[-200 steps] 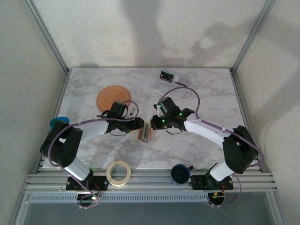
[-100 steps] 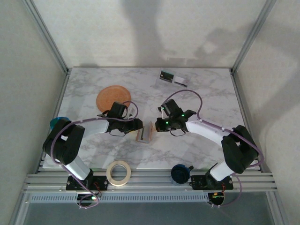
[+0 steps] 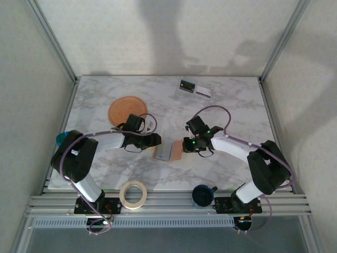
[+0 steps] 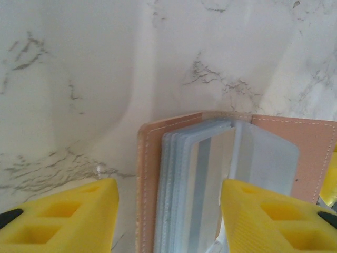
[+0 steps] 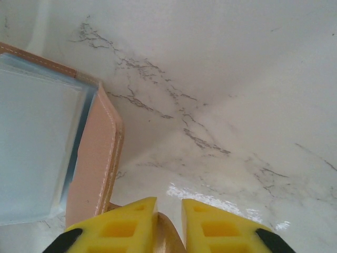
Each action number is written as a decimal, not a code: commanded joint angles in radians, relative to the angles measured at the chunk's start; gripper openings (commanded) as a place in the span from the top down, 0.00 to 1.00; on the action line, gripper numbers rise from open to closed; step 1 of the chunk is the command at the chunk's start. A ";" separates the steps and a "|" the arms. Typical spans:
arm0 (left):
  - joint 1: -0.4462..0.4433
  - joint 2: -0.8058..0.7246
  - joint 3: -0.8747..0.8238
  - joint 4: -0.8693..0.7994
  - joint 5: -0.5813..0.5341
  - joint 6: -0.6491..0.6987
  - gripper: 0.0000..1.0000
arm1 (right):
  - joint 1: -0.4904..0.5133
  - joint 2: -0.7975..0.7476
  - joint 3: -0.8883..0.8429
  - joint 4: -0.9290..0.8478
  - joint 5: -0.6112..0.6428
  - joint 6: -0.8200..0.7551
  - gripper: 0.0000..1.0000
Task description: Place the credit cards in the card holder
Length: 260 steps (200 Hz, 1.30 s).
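Top external view: the card holder [image 3: 168,153] lies spread open on the marble table [image 3: 237,105], directly between the left gripper [image 3: 153,141] and the right gripper [image 3: 185,145]. Seen from the left wrist, that gripper's yellow fingers [image 4: 58,216] stand wide apart, released, straddling the near edge of the clear sleeves [image 4: 195,174]. From the right wrist, the right fingers [image 5: 124,224] sit close together with a strip of tan leather between them; whether they clamp it cannot be told. Two credit cards [image 3: 195,88] lie well beyond the right gripper, at the table's far edge. Judging by that, the holder is opened and ready, but fetching and inserting these cards is not yet done.
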 commanded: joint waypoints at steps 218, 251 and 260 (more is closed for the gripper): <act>-0.040 -0.009 0.049 -0.037 -0.029 0.021 0.46 | 0.075 -0.058 0.161 0.001 -0.116 0.124 0.52; -0.042 -0.005 0.045 -0.017 0.005 0.007 0.47 | 0.080 -0.062 0.112 0.044 -0.168 0.135 0.48; -0.042 -0.009 0.045 -0.024 -0.001 0.014 0.46 | 0.108 -0.066 0.095 0.059 -0.167 0.142 0.45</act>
